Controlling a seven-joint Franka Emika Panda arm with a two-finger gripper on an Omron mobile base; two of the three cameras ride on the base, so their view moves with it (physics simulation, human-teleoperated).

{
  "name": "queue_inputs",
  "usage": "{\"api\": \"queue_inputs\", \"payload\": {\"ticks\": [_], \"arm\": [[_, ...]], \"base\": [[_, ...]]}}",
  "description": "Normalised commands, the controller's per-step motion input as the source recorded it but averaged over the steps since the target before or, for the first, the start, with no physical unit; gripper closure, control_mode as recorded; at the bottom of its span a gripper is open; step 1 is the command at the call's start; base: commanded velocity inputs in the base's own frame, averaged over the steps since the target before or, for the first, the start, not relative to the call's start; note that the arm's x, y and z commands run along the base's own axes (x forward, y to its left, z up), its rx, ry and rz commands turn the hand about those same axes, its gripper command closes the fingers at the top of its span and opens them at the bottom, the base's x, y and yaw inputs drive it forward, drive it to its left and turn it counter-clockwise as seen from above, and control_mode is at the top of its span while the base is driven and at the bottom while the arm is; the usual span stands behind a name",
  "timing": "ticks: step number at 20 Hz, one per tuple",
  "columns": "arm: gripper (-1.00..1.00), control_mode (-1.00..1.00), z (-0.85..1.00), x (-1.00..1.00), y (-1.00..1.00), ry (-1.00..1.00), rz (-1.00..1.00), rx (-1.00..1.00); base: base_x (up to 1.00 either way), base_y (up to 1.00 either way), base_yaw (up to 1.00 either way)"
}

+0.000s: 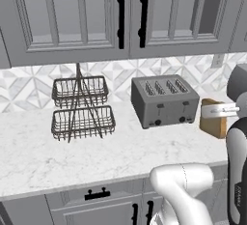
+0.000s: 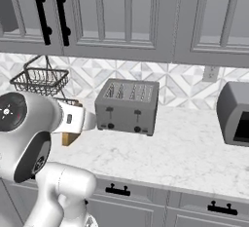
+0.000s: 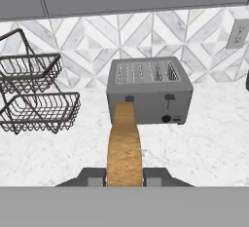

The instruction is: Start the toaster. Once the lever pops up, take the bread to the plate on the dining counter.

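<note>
The two-finger gripper (image 3: 124, 176) is clamped on the thick tan slice of bread (image 3: 124, 145), lifted clear in front of the boxy grey metal toaster (image 3: 149, 90) near the marble worktop's back edge, so carrying it to the plate remains.

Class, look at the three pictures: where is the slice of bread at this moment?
The bread is clamped between the gripper fingers, held out in front of the toaster above the marble worktop; in the left base view it hangs right of the toaster.
</note>
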Motion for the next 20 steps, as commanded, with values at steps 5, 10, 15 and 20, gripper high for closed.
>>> {"api": "queue_inputs", "payload": {"ticks": [5,10,15,20], "arm": [[1.00,1.00,0.00,0.00,0.00,0.00,0.00,0.00],[1.00,1.00,0.00,0.00,0.00,0.00,0.00,0.00],[1.00,1.00,0.00,0.00,0.00,0.00,0.00,0.00],[1.00,1.00,0.00,0.00,0.00,0.00,0.00,0.00]], "base": [[-0.39,-0.60,0.16],[-0.01,-0.77,0.47],[-0.06,-0.79,0.49],[-0.17,-0.60,0.65]]}}
